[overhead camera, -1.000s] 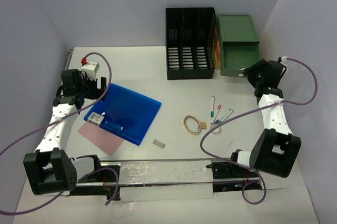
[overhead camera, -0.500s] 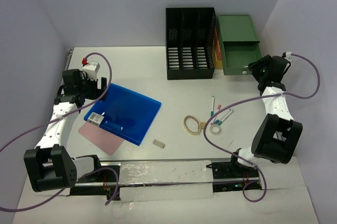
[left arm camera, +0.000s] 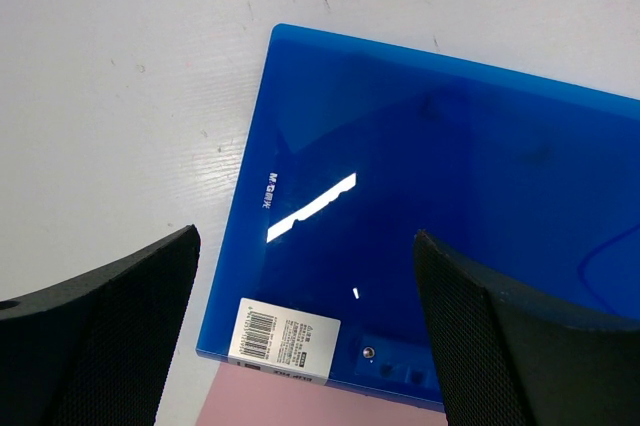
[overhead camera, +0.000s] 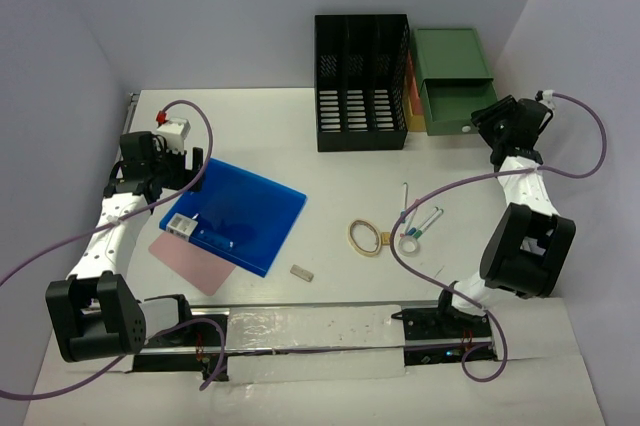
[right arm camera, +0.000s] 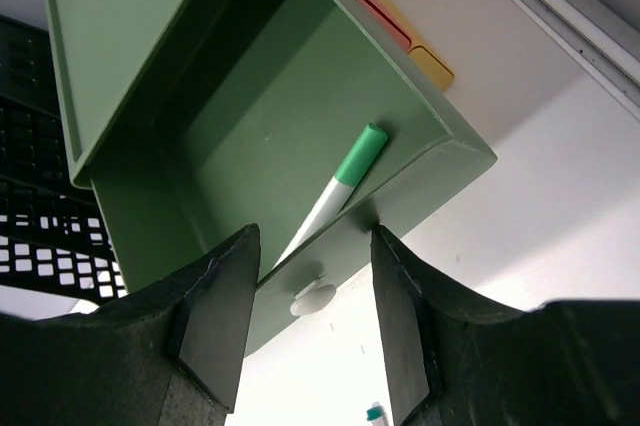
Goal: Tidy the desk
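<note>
White desk (overhead camera: 330,171). Right gripper (right arm camera: 315,236) spread, empty, at green drawer (right arm camera: 250,126); marker (right arm camera: 350,171) lies inside below front wall's rim, so drawer can be shut as is. Left gripper (left arm camera: 305,238) spread.

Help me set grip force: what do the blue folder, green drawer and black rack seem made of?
The folder is likely thin plastic with a glossy finish; it mirrors a sharp bright streak of light. The drawer is probably moulded plastic, matte, with even colour, rounded edges and only a dull sheen. The rack has black slotted walls, either plastic or coated metal; the look leaves that open.
</note>
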`<state>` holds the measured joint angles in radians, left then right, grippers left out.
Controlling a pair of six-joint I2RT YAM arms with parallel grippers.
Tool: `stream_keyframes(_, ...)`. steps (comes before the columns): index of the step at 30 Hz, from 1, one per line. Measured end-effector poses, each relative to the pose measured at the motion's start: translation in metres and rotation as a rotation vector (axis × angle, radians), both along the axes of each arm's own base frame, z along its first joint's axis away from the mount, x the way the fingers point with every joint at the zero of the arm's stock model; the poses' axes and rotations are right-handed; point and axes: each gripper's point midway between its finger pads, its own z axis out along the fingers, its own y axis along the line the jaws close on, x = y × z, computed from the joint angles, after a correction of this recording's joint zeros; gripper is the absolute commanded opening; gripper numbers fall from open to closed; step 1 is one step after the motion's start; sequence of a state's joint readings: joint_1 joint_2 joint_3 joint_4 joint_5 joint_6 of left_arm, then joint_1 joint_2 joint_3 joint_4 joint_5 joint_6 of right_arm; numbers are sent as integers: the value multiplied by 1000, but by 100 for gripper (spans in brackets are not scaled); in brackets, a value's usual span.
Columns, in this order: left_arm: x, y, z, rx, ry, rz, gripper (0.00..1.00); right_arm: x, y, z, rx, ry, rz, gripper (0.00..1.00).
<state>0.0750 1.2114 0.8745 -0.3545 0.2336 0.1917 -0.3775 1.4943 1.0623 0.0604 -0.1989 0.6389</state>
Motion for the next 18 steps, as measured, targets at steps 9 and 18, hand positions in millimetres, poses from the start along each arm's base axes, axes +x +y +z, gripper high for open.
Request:
stream_keyframes(9, 0, 0, 0, 0, 0, 0, 94, 6, 5, 6, -27, -1, 26, 66)
stream_keyframes(18, 0, 0, 0, -1, 1, -1, 93, -20, 39, 67, -210, -79, 75, 75)
